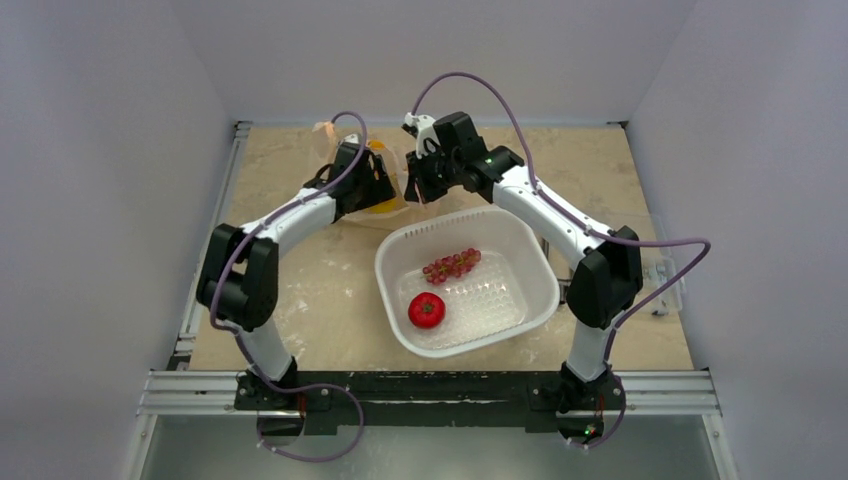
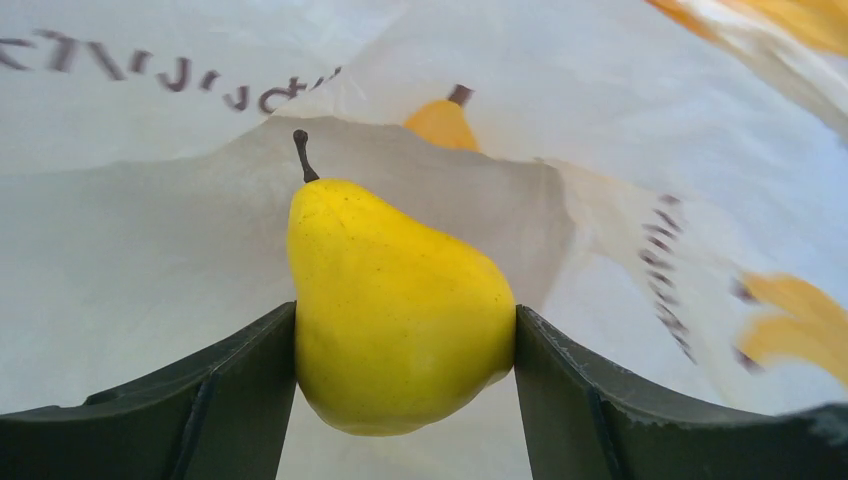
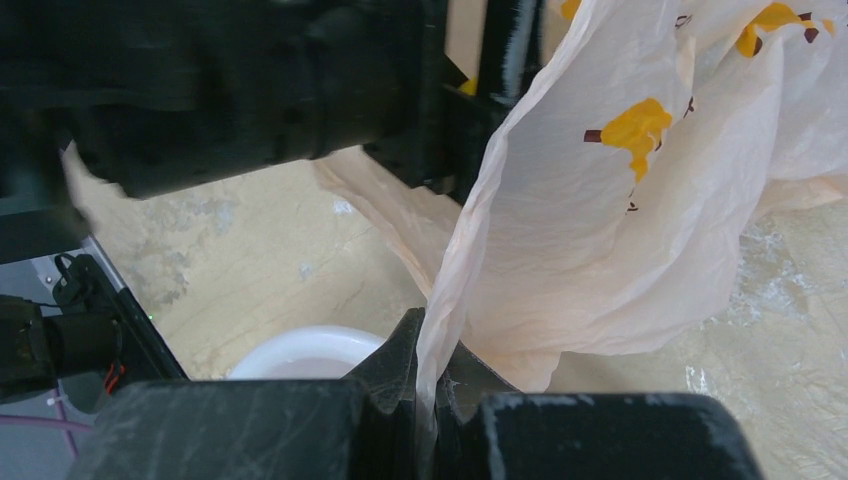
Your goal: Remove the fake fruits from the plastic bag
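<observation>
The peach plastic bag [image 1: 395,190] lies at the back of the table, between the two grippers. My left gripper [image 2: 405,335] is inside the bag and shut on a yellow pear-shaped fake fruit [image 2: 395,305], its stem pointing up. The bag's inner wall [image 2: 150,250] surrounds it. My right gripper [image 3: 437,365] is shut on the bag's edge [image 3: 560,220] and holds it up. A red tomato [image 1: 427,310] and a bunch of reddish grapes [image 1: 452,265] lie in the white basin [image 1: 535,262]. The dark purple fruit is not in view.
The white perforated basin sits in the middle of the table, just in front of the bag; its rim [image 3: 300,350] shows in the right wrist view. The left arm [image 3: 250,90] fills the upper left of that view. A metal rail [image 1: 430,392] runs along the near edge.
</observation>
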